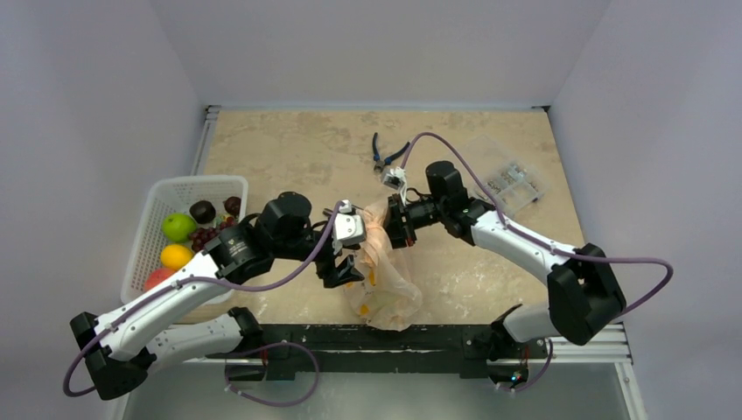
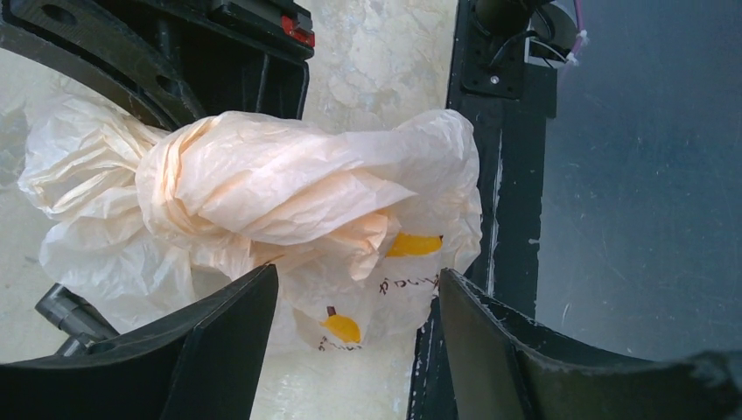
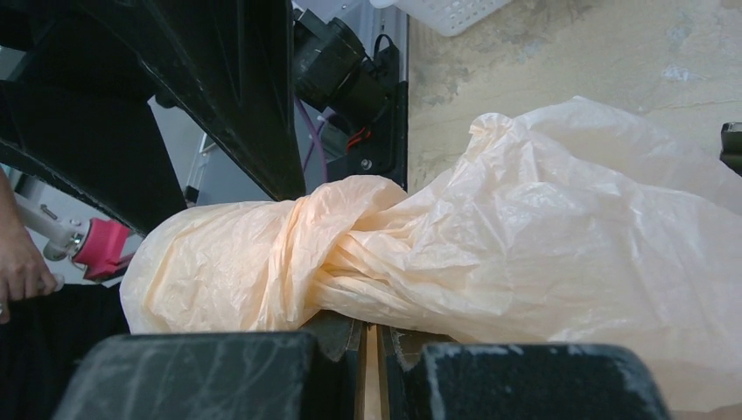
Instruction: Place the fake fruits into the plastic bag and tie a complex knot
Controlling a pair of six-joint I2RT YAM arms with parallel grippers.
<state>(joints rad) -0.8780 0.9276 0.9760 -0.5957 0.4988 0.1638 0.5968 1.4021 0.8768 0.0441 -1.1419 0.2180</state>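
Note:
The plastic bag [image 1: 385, 280], pale peach with yellow marks, stands near the table's front edge between my arms. Its top is bunched and twisted into a knot [image 3: 324, 241], which also shows in the left wrist view [image 2: 175, 179]. My right gripper [image 3: 372, 331] is shut on a thin strip of the bag just below the twist, and in the top view it [image 1: 391, 223] is at the bag's top. My left gripper [image 2: 359, 284] is open, with the bag's body beyond its fingers and nothing held. The fake fruits [image 1: 178, 227] lie in the white basket [image 1: 144, 236] at the left. I cannot see what is inside the bag.
Blue-handled pliers [image 1: 385, 156] lie at the back centre. A clear parts box [image 1: 512, 179] sits at the back right. A person's hand [image 3: 17, 262] shows at the left edge of the right wrist view, off the table.

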